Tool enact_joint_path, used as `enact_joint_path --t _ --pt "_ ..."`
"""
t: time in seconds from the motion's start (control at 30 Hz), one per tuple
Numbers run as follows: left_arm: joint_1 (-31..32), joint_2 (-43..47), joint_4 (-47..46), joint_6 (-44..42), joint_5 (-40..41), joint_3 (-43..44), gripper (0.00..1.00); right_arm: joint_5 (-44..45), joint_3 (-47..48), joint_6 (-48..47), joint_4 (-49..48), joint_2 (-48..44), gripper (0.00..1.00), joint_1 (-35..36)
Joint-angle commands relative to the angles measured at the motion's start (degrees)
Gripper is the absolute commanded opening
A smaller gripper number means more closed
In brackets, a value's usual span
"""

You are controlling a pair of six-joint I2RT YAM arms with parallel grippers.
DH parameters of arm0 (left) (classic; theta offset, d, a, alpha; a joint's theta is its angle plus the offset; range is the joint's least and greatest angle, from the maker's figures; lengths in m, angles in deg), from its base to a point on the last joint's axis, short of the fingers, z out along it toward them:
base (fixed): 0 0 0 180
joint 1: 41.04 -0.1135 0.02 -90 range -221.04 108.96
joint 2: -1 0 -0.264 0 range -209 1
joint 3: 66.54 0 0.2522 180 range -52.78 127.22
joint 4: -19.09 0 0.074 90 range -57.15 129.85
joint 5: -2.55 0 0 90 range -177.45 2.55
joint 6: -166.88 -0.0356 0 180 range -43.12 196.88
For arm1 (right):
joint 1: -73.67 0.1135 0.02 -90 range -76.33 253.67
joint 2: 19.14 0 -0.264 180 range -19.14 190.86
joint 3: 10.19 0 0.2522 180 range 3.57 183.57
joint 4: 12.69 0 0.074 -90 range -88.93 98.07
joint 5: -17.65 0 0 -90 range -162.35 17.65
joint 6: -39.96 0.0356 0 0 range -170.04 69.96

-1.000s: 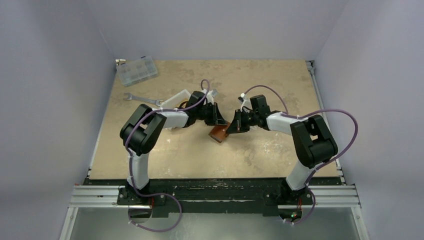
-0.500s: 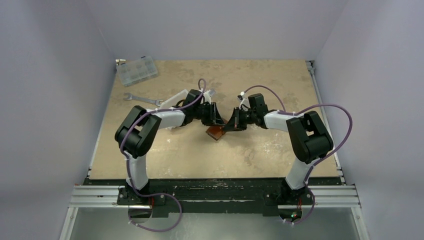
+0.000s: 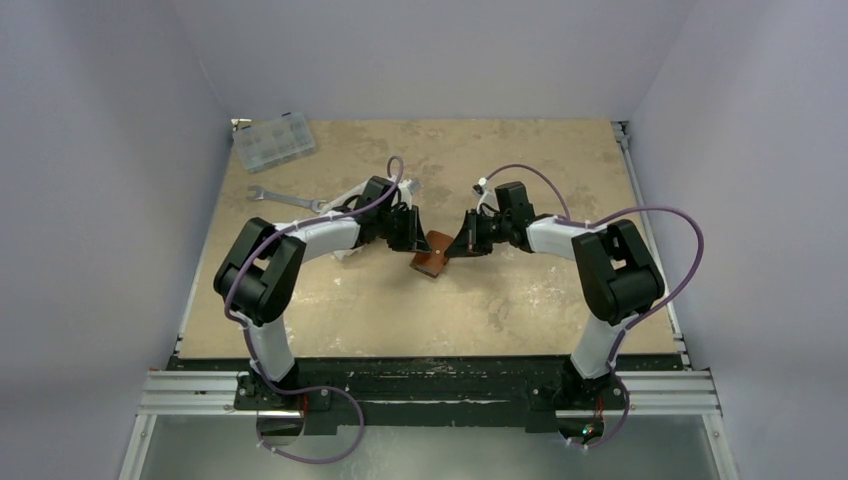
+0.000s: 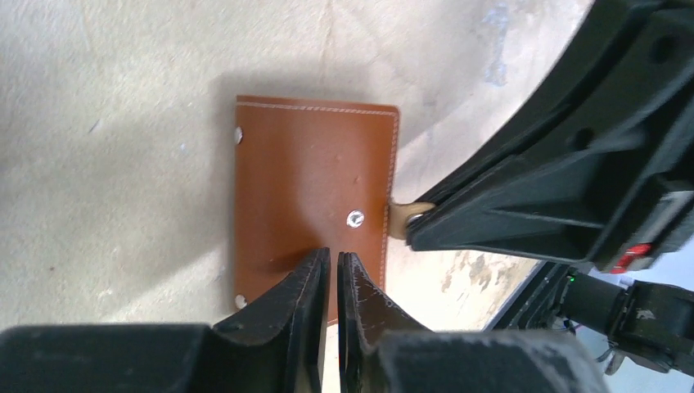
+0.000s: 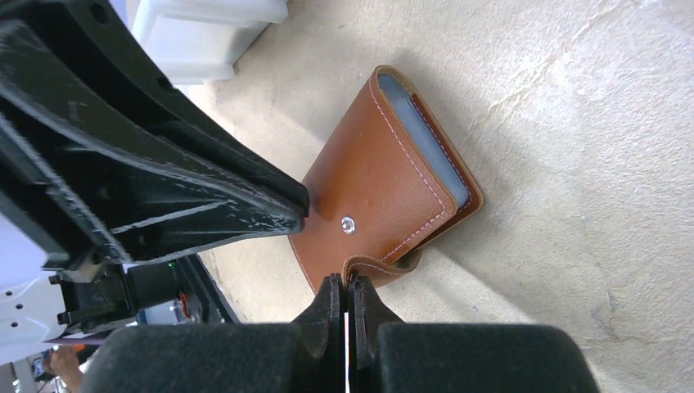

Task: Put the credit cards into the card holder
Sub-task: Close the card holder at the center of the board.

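The brown leather card holder (image 3: 432,259) lies folded on the table between both grippers, snap stud (image 4: 354,218) facing up. A pale blue credit card edge (image 5: 427,141) shows inside its fold; no other credit cards are in view. My left gripper (image 4: 331,256) hovers over the holder's near end, its jaws a narrow slit apart with nothing between them. My right gripper (image 5: 345,281) is shut on the holder's snap strap at the middle of its side. In the top view, the left gripper (image 3: 411,235) and right gripper (image 3: 461,244) flank the holder.
A clear compartmented box (image 3: 273,142) sits at the far left corner, a silver wrench (image 3: 284,197) in front of it. A white tray (image 5: 209,33) stands just behind the left arm's fingers (image 5: 205,196).
The left gripper has drawn back to the left off the holder and its jaws have parted slightly. The right gripper stays shut on the holder, which has shifted a little farther back.
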Motion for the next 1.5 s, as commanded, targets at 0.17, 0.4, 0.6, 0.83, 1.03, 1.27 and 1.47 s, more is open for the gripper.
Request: enact_joint_path --t 0.17,0.4,0.6,0.83,1.03,1.27,1.47 --pt "1.78 -1.04 0.11 -1.4 4.09 -5.05 0.08 -2.71 4.66 -3.43 1.89 0.99 0.0 -0.21" --pt "3.11 0.15 -4.98 1.89 1.62 -9.78 0.06 -5.46 6.72 -5.08 3.27 1.82 0.0 -0.15" --pt "3.42 0.63 -8.19 2.88 0.05 -11.44 0.04 -9.06 6.88 -1.87 -1.52 4.02 0.0 -0.09" --pt "3.73 -0.52 -10.97 3.8 -2.03 -12.06 0.04 -9.71 7.01 0.86 -6.0 5.38 0.0 0.52" --pt "3.78 -0.85 -11.96 3.44 -2.98 -12.81 0.03 -10.7 4.63 9.36 -16.08 7.49 0.02 0.6" --pt "1.66 0.23 -13.08 4.1 -5.52 -13.49 0.03 -11.01 8.16 1.63 -6.55 8.73 0.0 0.84" --pt "-2.52 7.16 -10.01 5.17 -9.33 -11.47 0.14 -10.83 9.08 -6.59 -0.64 8.16 0.0 0.82"
